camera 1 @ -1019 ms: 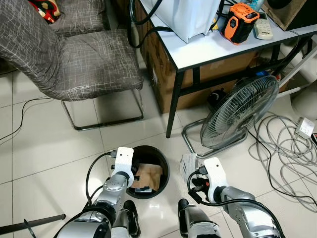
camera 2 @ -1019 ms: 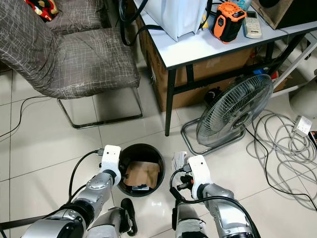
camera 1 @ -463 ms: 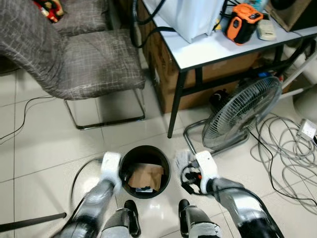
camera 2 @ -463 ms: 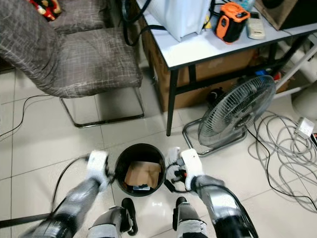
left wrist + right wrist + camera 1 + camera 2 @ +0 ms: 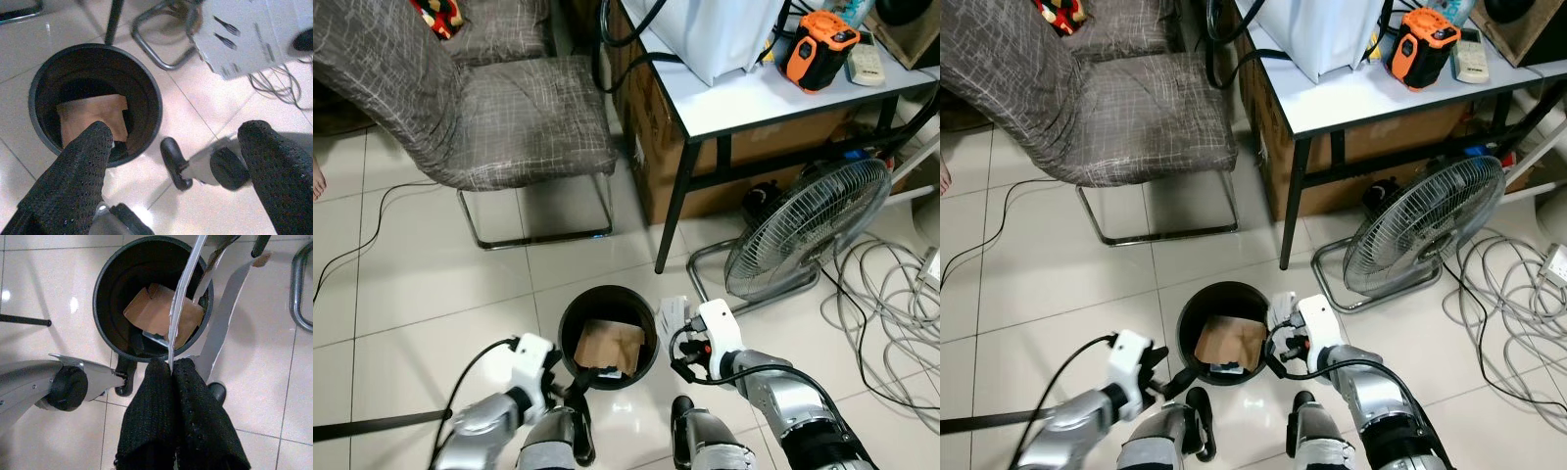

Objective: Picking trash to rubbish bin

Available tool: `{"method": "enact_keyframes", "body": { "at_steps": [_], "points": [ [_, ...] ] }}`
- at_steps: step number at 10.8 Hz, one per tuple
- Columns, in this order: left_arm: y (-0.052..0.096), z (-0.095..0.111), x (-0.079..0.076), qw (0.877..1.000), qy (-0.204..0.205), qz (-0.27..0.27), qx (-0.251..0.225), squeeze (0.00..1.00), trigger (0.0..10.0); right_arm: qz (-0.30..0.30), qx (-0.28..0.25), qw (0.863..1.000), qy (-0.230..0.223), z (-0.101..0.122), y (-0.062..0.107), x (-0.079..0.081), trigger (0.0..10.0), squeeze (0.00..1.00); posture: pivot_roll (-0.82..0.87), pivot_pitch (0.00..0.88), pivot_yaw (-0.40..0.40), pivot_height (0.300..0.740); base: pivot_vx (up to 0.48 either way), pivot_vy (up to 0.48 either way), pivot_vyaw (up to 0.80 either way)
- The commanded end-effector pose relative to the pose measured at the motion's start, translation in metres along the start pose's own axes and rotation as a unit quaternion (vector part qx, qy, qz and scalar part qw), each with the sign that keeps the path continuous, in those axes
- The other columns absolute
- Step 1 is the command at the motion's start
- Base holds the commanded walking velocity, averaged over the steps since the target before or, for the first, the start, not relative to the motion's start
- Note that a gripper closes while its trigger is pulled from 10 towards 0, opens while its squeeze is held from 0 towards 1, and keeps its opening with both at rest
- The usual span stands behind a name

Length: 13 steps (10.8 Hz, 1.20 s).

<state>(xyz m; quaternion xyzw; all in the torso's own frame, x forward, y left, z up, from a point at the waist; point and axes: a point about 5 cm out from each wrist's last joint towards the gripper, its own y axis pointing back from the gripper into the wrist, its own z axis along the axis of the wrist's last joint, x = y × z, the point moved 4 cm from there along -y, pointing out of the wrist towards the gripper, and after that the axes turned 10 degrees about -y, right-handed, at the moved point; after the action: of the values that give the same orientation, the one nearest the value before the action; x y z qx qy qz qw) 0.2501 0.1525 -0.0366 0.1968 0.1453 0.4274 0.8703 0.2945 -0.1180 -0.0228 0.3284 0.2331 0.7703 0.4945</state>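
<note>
A round black rubbish bin (image 5: 607,336) is seen standing on the pale tiled floor (image 5: 431,284), right in front of the robot's feet. A flattened piece of brown cardboard (image 5: 610,344) is lying inside it, with some darker scraps tucked beneath.

The right gripper (image 5: 172,363) is held just beside the bin's rim on the robot's right. Its 2 black fingers are pressed tight together on a thin white sheet of paper (image 5: 182,298) (the trash, by the looks of it), which is seen edge-on in the right wrist view and stands up over the bin's opening. In the head views the same paper (image 5: 672,314) is seen sticking out next to the rim.

The left gripper (image 5: 176,161) is moving low at the bin's other side, fingers spread wide apart with nothing between them. One finger (image 5: 80,171) is seen overlapping the near rim in the left wrist view.

Further back, a grey patterned chair (image 5: 509,108) is placed on the robot's left, and a white-topped table (image 5: 773,93) with an orange device (image 5: 820,49) on it is on the right. A standing fan (image 5: 803,230) and a tangle of grey cables (image 5: 891,294) are found below the table's side.
</note>
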Motion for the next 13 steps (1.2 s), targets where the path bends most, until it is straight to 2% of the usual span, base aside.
{"method": "enact_keyframes", "body": {
  "at_steps": [1,2,3,5,7,11,12,13],
  "points": [
    [0.009,-0.006,-0.007,1.0,0.003,-0.028,0.012,0.93,10.0,0.003,0.007,1.0,-0.007,-0.007,-0.001,-0.002,10.0,0.0,-0.11,0.306,0.039,0.74,0.0,0.0,0.0],
    [0.019,-0.007,-0.014,0.998,-0.006,-0.051,0.02,0.39,10.0,0.0,0.008,1.0,-0.005,-0.006,-0.004,-0.004,10.0,0.0,-0.09,0.307,0.038,0.74,0.0,0.0,0.0],
    [0.024,-0.009,-0.014,0.998,-0.015,-0.055,0.027,0.36,10.0,-0.003,0.006,1.0,-0.001,-0.004,-0.006,-0.005,10.0,0.0,-0.09,0.307,0.038,0.74,0.0,0.0,0.0],
    [0.038,-0.012,-0.015,0.998,-0.018,-0.055,0.038,0.38,10.0,0.018,-0.001,1.0,0.007,0.012,-0.018,0.007,10.0,0.0,-0.05,0.308,0.026,0.74,0.0,0.0,0.0],
    [0.051,-0.019,-0.02,0.997,-0.015,-0.059,0.053,0.38,10.0,0.026,0.022,0.999,0.031,0.011,-0.029,0.017,10.0,0.0,-0.02,0.307,0.029,0.74,0.0,0.0,0.0],
    [0.056,-0.022,-0.018,0.996,-0.015,-0.051,0.066,0.38,10.0,0.043,0.015,0.998,0.047,0.021,-0.04,0.041,10.0,0.0,-0.01,0.306,0.028,0.74,0.0,0.0,0.0],
    [0.056,-0.023,-0.018,0.996,-0.015,-0.051,0.067,0.38,10.0,0.049,0.007,0.998,0.039,0.023,-0.04,0.045,10.0,0.0,-0.01,0.306,0.028,0.74,0.0,0.0,0.0],
    [0.056,-0.026,-0.02,0.996,-0.008,-0.05,0.069,0.38,10.0,0.055,-0.021,0.998,-0.011,0.033,-0.041,0.047,10.0,0.0,0.01,0.304,0.027,0.74,0.0,0.0,0.0]
  ]
}}
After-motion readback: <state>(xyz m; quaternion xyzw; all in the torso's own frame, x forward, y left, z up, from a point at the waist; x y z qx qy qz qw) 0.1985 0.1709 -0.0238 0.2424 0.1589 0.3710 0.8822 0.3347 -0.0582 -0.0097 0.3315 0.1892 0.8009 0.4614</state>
